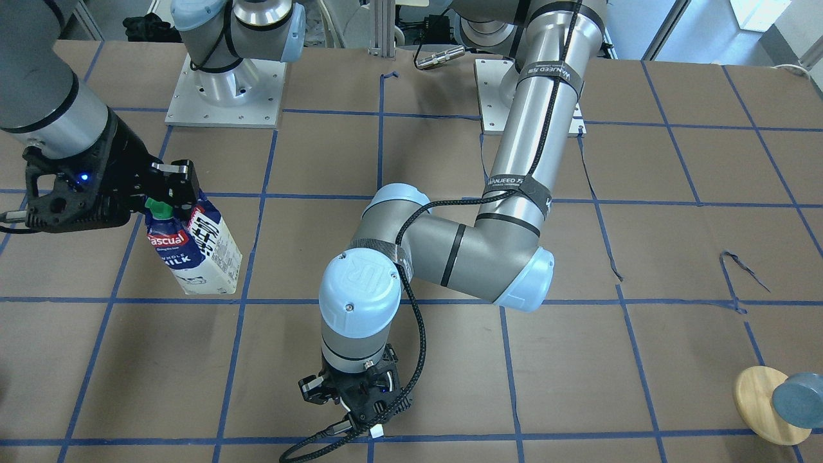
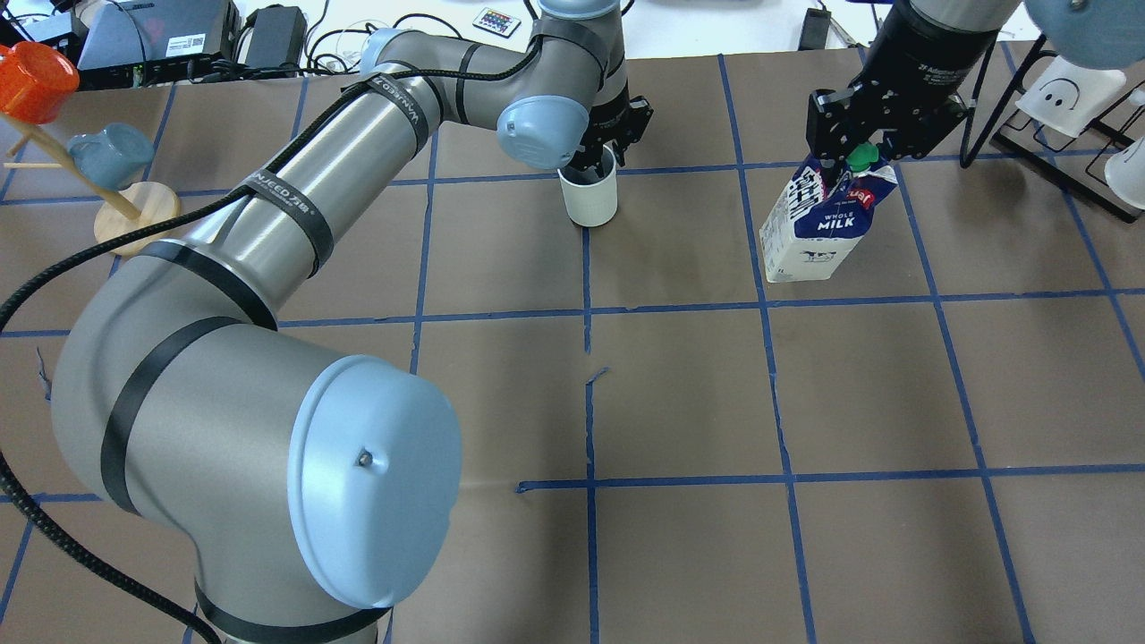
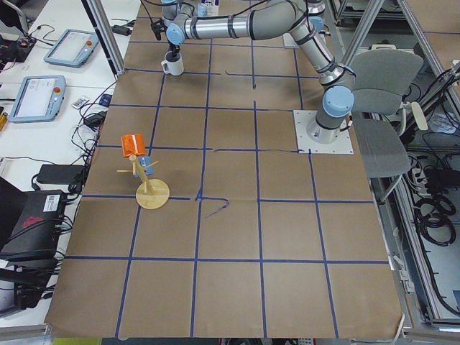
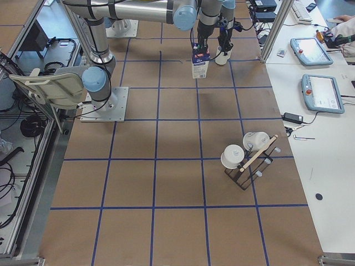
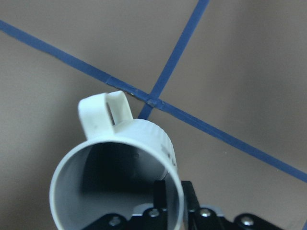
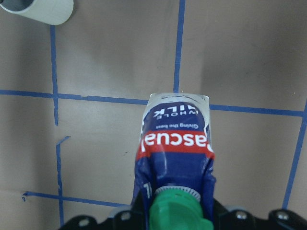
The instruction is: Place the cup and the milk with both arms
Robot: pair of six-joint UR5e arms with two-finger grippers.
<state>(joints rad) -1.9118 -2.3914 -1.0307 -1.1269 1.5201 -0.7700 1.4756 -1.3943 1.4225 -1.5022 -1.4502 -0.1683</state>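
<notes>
1. Currently, the left gripper point(image 5: 175, 203) is pinching the cup's wall, with one finger point(image 5: 159, 191) sitting inside the rim and the other outside, roughly across from the handle point(image 5: 103, 112).
2. The cup point(image 2: 590, 199) is hanging upright below it, over a crossing of blue tape lines on the far middle of the table point(image 2: 680, 402). I cannot tell whether its base is touching.
3. Being glazed ceramic, the cup is likely behaving as stiff, slick and brittle, so a one-wall pinch is calling for a gentle, level set-down.
4. The right gripper point(image 2: 854, 161) is clamping the milk's top, with a finger on each side of the green cap point(image 6: 175, 211).
5. The milk point(image 2: 818, 224) is leaning, near the cup but apart from it. Its lower corner is clear of the table.
6. The carton is probably acting soft and, if full, heavy, so the top hold is letting it swing. Its body would crush more easily.
</notes>
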